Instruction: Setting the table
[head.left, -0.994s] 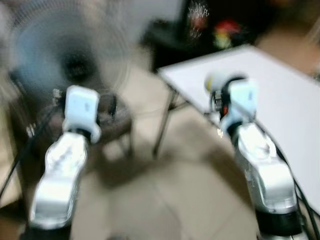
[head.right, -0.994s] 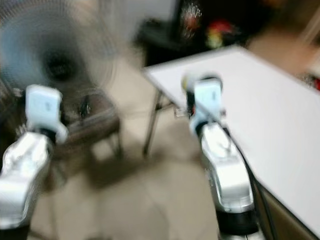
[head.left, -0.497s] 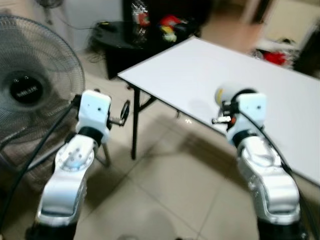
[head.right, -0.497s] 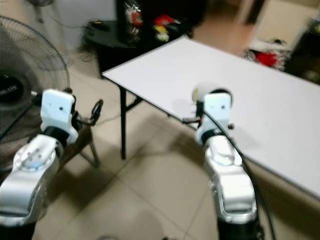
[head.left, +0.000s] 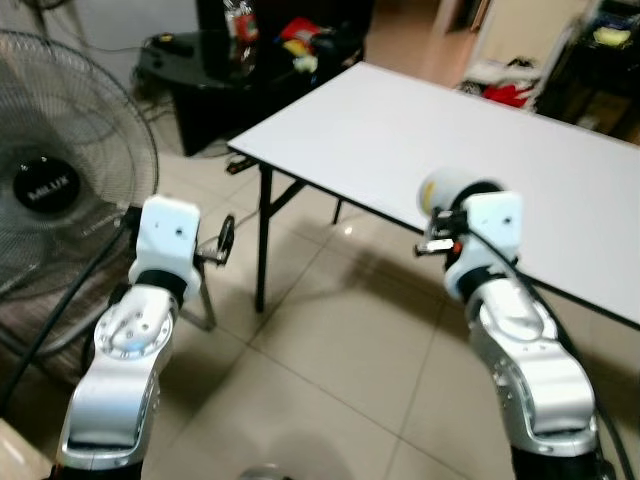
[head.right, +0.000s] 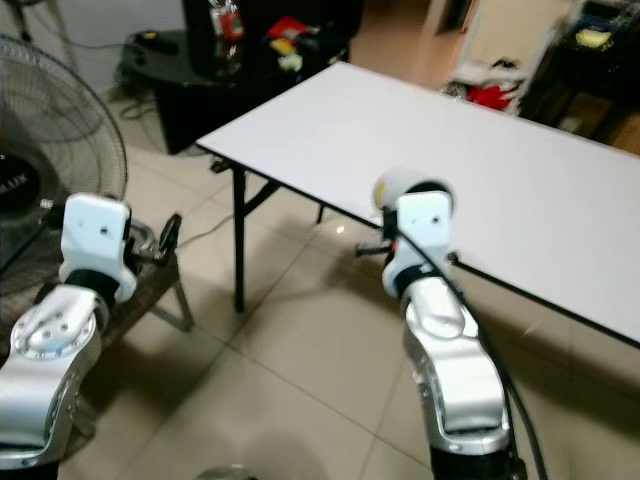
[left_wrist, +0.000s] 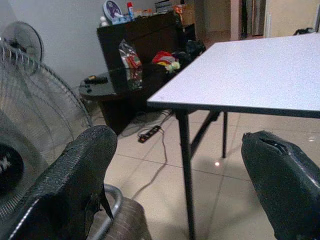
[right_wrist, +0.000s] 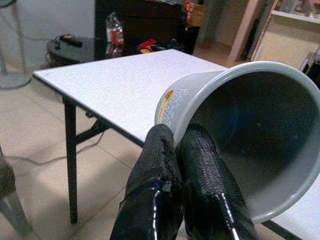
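Grey cup pinched by its rim in right pincer, carried above tabletop near edge for setting down; left pincer wide, empty, beside fan.

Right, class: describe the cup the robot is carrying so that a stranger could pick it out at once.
Start at the big white folding table. At its near edge, the right gripper pinches the rim of a grey plastic cup, tipped on its side. A small yellow label by the base marks it.
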